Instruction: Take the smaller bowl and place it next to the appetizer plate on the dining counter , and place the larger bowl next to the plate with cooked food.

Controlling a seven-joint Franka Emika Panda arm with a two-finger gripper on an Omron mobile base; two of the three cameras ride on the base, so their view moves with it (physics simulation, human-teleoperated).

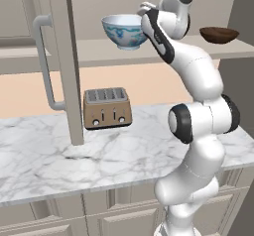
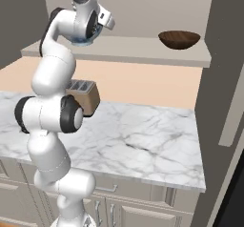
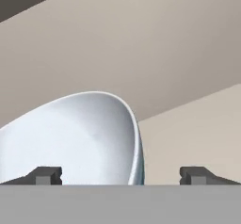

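**Clerk:** Item one, the larger bowl?

**Arm:** I am listing the larger bowl (image 1: pixel 124 30) as standing upright on the shelf (image 1: pixel 99 51), mouth facing up, foot ring down. It is round, so no long axis is showing; its blue-green pattern is facing the left base camera. Taking the toaster (image 1: pixel 107 108) as my landmark, the bowl is sitting above it and slightly to the right in that view.

**Clerk:** Item two, your tool?

**Arm:** My gripper (image 3: pixel 120 175) is standing spread wide, pinching nothing. In the hand view, one fingertip (image 3: pixel 45 175) is lying in front of the bowl's pale inside and the other (image 3: pixel 194 175) is lying past the rim, so the rim is falling between them. Whether either tip is touching porcelain, I cannot tell. My hand is hovering at the bowl's right edge, above the toaster.

**Clerk:** Item three, the smaller bowl?

**Arm:** The smaller bowl (image 1: pixel 219 34), dark brown, is also resting upright on the same shelf, mouth up, well apart from the larger bowl and far right of the toaster.

**Clerk:** Item four, remaining stock?

**Arm:** The toaster is sitting on the marble worktop (image 1: pixel 49 155), slots up, its long side running left to right. An open cabinet door (image 1: pixel 67 61) with a grey handle (image 1: pixel 45 61) is hanging just left of the toaster.
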